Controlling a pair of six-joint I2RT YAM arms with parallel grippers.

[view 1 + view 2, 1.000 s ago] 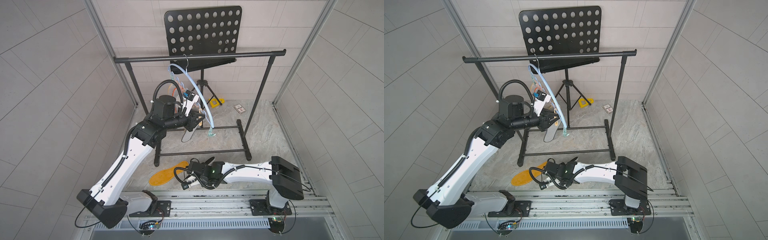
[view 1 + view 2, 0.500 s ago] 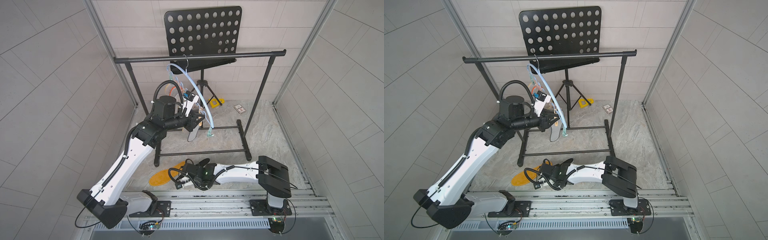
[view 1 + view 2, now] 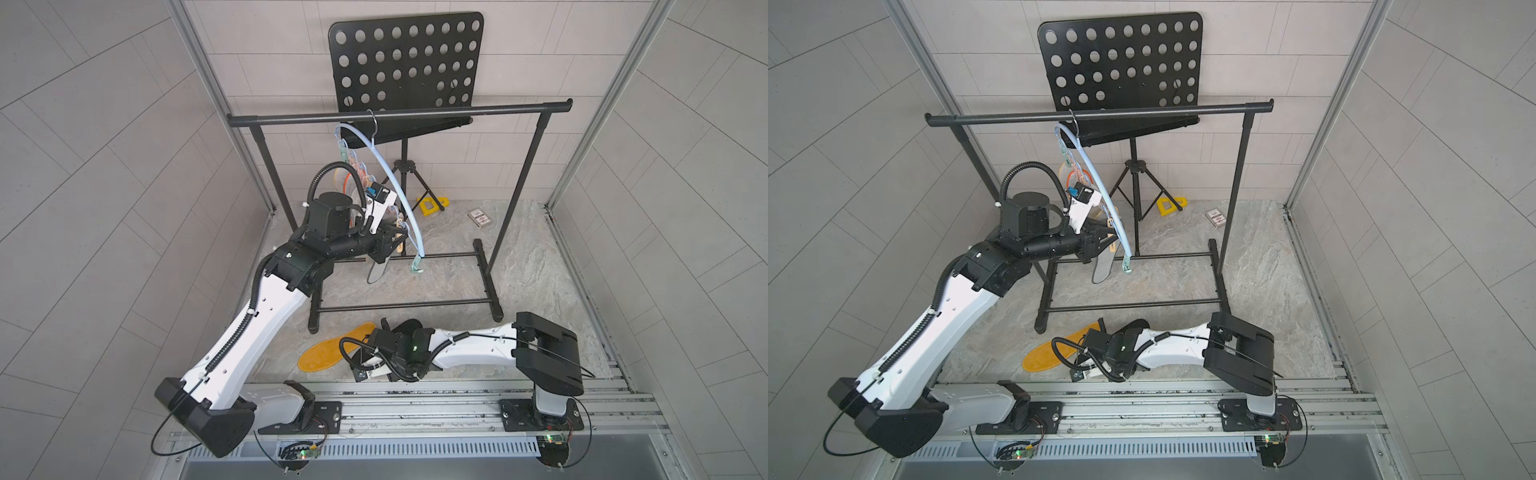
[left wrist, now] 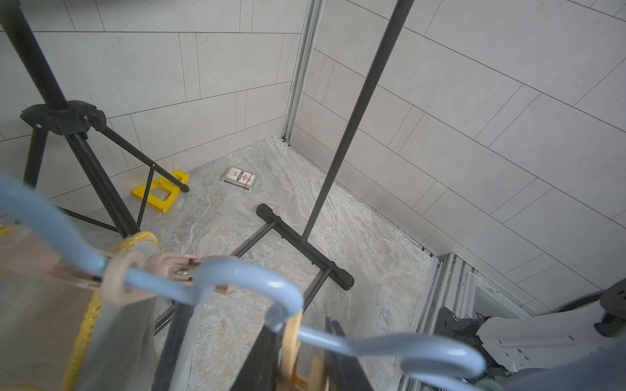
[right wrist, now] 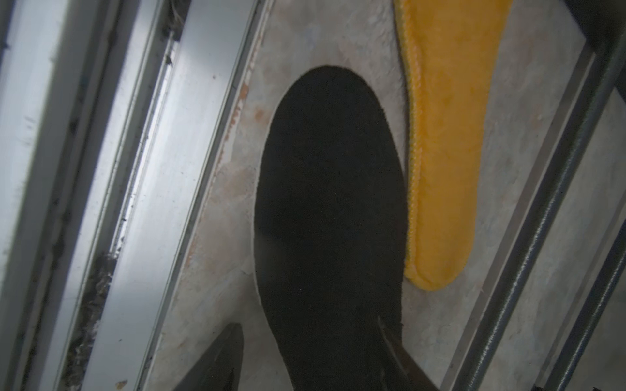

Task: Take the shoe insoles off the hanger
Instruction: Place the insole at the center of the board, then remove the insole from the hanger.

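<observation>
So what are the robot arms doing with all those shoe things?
They are taking shoe insoles off the pale blue hanger. The left end effector is up at the hanger, with its fingers either side of a peach clip, where a grey insole hangs. The right end effector is open, low over a black insole that lies flat on the floor next to a yellow insole.

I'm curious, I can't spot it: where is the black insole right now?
In the right wrist view the black insole lies flat on the floor between the yellow insole and the front metal rail, at the right arm's open fingers.
</observation>
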